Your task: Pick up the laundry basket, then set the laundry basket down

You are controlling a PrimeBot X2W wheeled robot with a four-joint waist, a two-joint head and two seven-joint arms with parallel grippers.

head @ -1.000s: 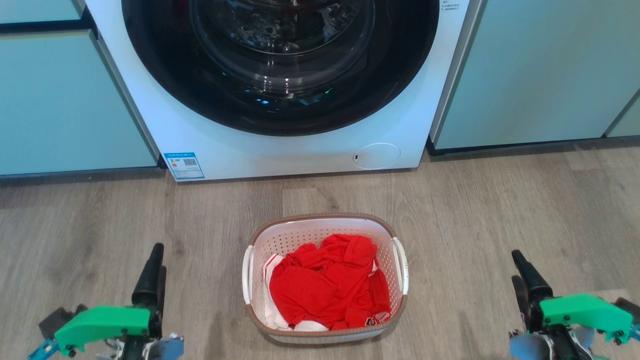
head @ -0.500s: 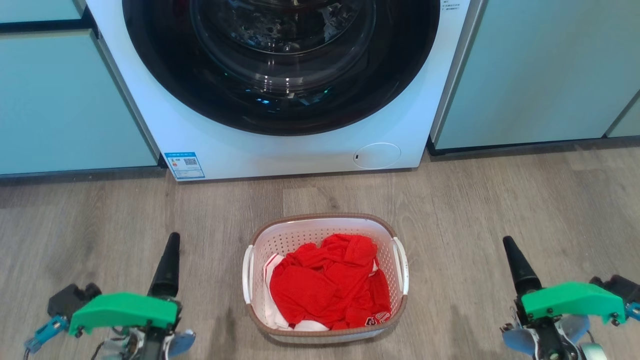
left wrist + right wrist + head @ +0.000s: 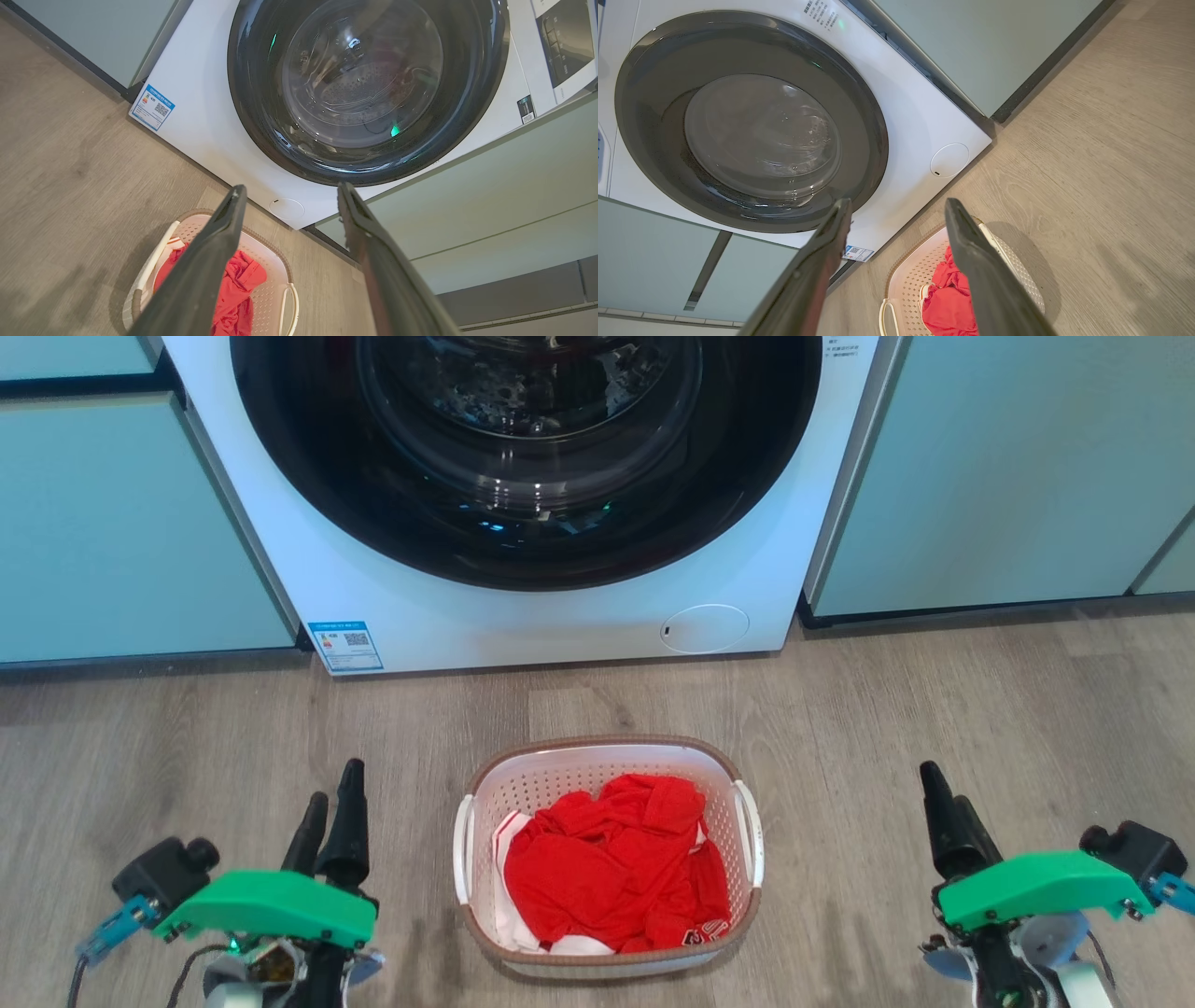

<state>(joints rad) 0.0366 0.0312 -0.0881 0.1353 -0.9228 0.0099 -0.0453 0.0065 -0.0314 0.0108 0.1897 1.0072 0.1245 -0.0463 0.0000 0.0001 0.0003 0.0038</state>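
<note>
The laundry basket (image 3: 569, 782) is white with a brown rim and sits on the wood floor in front of the washing machine. Red clothes (image 3: 611, 873) lie inside it. My left gripper (image 3: 336, 784) hovers to the basket's left, apart from its white handle, open and holding nothing. My right gripper (image 3: 941, 786) hovers further off on the basket's right, also open and holding nothing. In the left wrist view the basket (image 3: 273, 280) lies below and behind the spread fingers of my left gripper (image 3: 292, 187). In the right wrist view the basket (image 3: 917, 273) lies low between the spread fingers of my right gripper (image 3: 898, 202).
The white washing machine (image 3: 560, 616) with its dark round door stands right behind the basket. Pale green cabinets (image 3: 112, 523) flank it on both sides. Bare wood floor (image 3: 840, 709) surrounds the basket.
Both grippers have moved forward and slightly inward toward the basket's sides. The left gripper has turned so both its fingers show. The basket has not moved.
</note>
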